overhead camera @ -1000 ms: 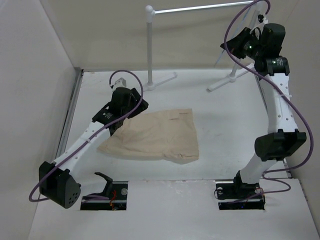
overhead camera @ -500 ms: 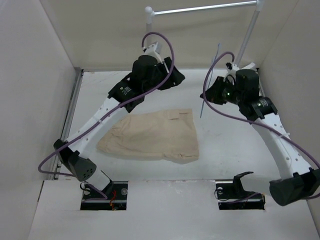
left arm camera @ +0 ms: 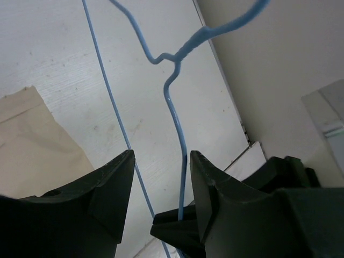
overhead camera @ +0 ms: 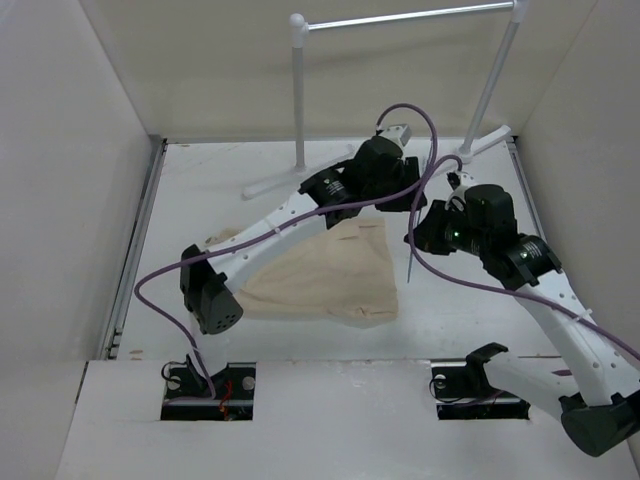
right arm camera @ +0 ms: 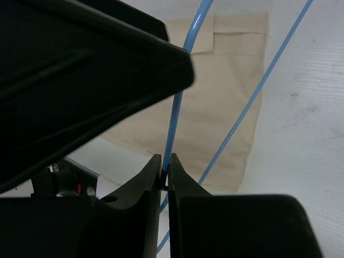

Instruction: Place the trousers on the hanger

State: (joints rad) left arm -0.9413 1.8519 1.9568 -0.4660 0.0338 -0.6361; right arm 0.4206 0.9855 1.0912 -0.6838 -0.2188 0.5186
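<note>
- Right pincer (right arm camera: 165, 161) has come down, clamped on the thin blue wire hanger (right arm camera: 173, 129).
- Left pincer (left arm camera: 161, 156) has swung over. Jaws wide, wire between them; handover likely.
- Folded beige trousers (overhead camera: 320, 275) lie just beside it on the table (overhead camera: 200, 190), not yet threaded.

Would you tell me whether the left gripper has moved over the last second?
Yes. The left gripper has swung right, from left of the rack's left post to right of it.
</note>
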